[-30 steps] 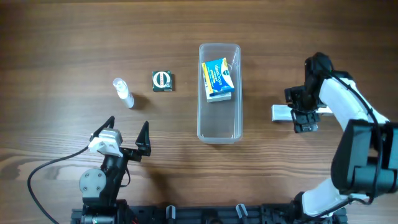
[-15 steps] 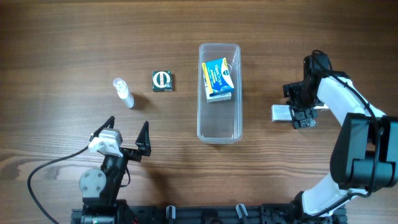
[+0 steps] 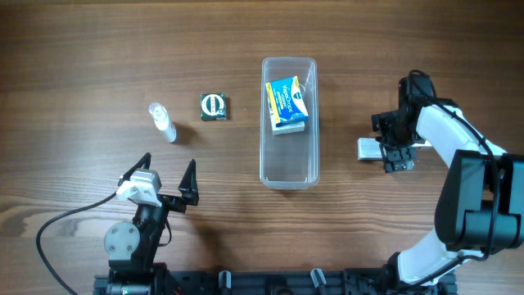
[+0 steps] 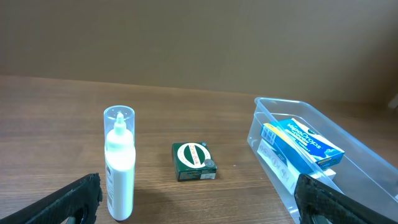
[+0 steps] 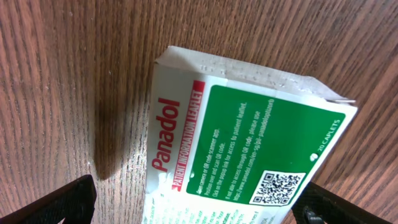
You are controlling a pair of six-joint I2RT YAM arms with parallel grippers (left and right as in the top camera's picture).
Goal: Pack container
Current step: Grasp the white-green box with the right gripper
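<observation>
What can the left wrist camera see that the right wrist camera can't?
Only the left wrist view shows the white bottle, the small green box, and the clear container with a blue and yellow box inside. Only the right wrist view shows the white and green Panadol box, lying flat, up close. Both show the brown wooden table and dark fingers at the bottom corners.

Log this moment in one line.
right hand open above Panadol box | left hand open, apart from items | container holds blue box
</observation>
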